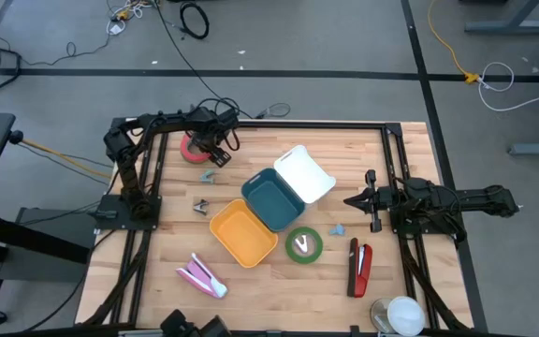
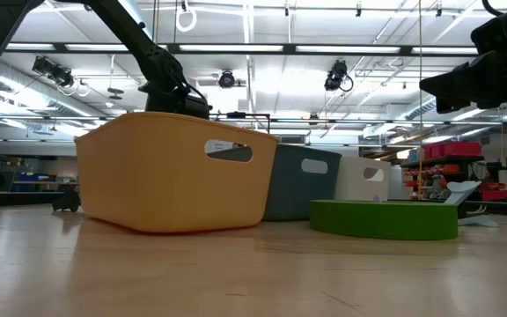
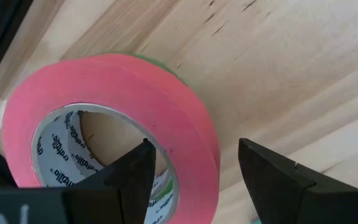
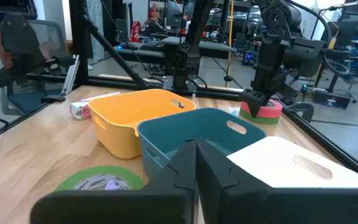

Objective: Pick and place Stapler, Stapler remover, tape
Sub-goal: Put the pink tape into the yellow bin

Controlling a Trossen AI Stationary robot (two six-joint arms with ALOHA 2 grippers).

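Tape — the pink roll at the counter's far-left corner — sits straddled by the left end effector, jaws apart: close squarely across its wall before lifting — right end effector waits shut.

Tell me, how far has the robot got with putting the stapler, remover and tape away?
Nothing looks done: the orange bin, teal bin and white bin look empty. In hand: the left hand straddles the pink tape, one finger inside its hole, one outside. The right hand waits shut. Left: the red stapler, the green tape and the remover, which I can't identify.
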